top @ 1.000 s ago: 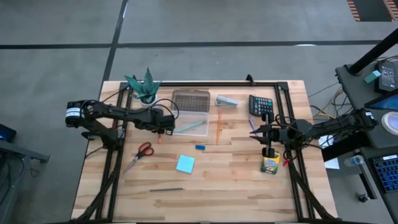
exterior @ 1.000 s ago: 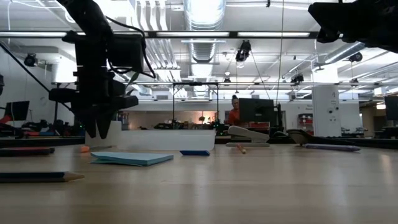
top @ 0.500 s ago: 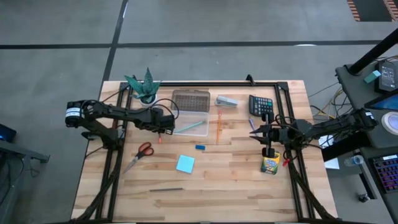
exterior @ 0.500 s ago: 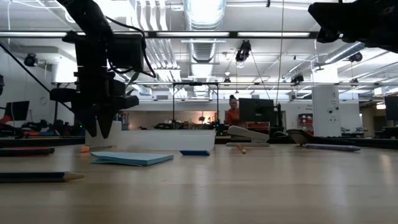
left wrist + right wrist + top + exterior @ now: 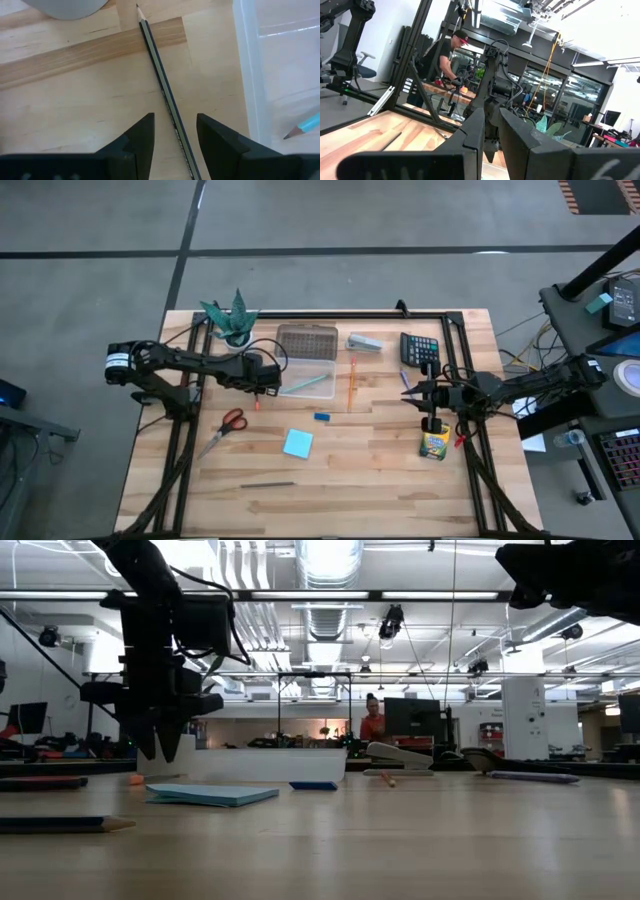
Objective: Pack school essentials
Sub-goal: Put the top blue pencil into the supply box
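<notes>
My left gripper (image 5: pixel 175 134) is open and points down, a finger on either side of a dark pencil (image 5: pixel 159 75) that lies flat on the wood; in the low view its tips (image 5: pixel 158 748) hang just above the table. A clear pencil case (image 5: pixel 306 377) beside it holds a teal pencil (image 5: pixel 305 387). Red-handled scissors (image 5: pixel 228 425), light-blue notepad (image 5: pixel 297 443), blue eraser (image 5: pixel 321 417), orange pencil (image 5: pixel 352 380) and grey pencil (image 5: pixel 267 485) lie on the table. The crayon box (image 5: pixel 433 445) stands by my right gripper (image 5: pixel 408 391), which waits above the table with a narrow gap between its fingers.
A black calculator (image 5: pixel 419 348), a grey stapler (image 5: pixel 365 342) and a potted plant (image 5: pixel 232 320) sit along the far side. The case's lid (image 5: pixel 307 340) lies open behind it. A black frame (image 5: pixel 440 315) runs round the table. Bare wood lies toward the near edge.
</notes>
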Tool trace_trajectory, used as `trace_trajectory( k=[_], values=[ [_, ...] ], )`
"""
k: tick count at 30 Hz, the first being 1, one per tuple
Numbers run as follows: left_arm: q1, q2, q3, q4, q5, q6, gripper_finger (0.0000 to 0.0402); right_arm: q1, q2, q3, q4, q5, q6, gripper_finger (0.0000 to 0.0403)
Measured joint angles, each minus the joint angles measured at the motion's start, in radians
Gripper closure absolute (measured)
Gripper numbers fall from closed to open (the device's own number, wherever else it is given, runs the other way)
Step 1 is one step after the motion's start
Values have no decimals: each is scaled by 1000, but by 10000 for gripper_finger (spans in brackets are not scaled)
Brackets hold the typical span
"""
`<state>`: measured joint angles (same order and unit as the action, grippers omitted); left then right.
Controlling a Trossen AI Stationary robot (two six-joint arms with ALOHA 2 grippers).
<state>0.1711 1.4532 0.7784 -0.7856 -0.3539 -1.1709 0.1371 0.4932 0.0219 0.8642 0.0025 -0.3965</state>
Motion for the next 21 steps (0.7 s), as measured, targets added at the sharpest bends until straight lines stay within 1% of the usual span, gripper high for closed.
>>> trace_trajectory(
  k=[6,11,14,21],
  values=[
    [0,0,-4,5,-3,0,271,0,0,0,0,0,0,355],
    [0,0,-46,80,-3,-1,272,0,0,0,0,0,0,355],
    [0,0,-67,97,-3,-2,272,0,0,0,0,0,0,355],
    [0,0,-81,98,-3,-3,272,0,0,0,0,0,-5,355]
  ],
)
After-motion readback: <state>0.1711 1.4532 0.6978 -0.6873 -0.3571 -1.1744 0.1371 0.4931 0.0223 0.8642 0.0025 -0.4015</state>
